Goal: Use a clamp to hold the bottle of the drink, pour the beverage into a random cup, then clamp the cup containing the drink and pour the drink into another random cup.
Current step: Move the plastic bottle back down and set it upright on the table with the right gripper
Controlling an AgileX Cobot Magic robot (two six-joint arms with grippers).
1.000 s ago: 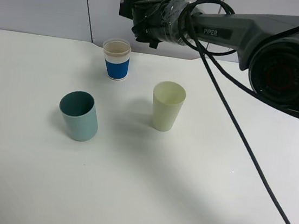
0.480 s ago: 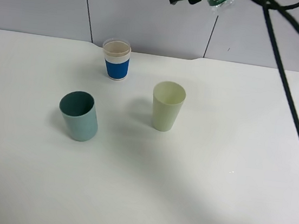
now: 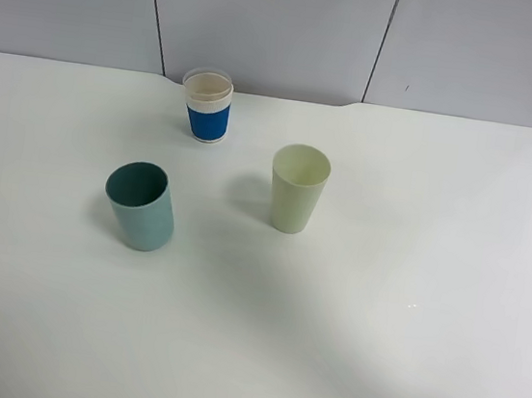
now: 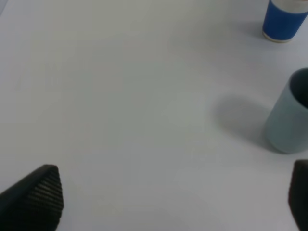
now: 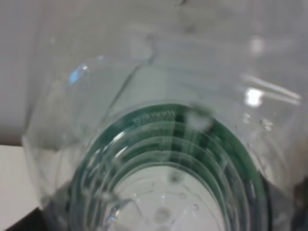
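Grips the bottle [image 5: 168, 159] in the clenched right hand [image 5: 159, 219], now lifted clear of the high view from above the blue-banded paper cup [image 3: 207, 104], left hand [image 4: 166, 197] spread near the teal tumbler [image 4: 288, 120], so first pour probably done.

— What do we see of our own body here?
— The two fingertips [image 4: 33, 195] of our left gripper [image 4: 166, 199], through the left wrist camera, and dark bits of our right gripper's fingers at the lower edges of the right wrist camera's view.
— What colour are they?
— Matte black. The one we see best is a blunt, rounded wedge, its face covered in fine, close ridges like a rubber grip pad.
— And the other on the left gripper?
— Just a dark, rounded sliver cut off by the frame; we cannot make out its texture.
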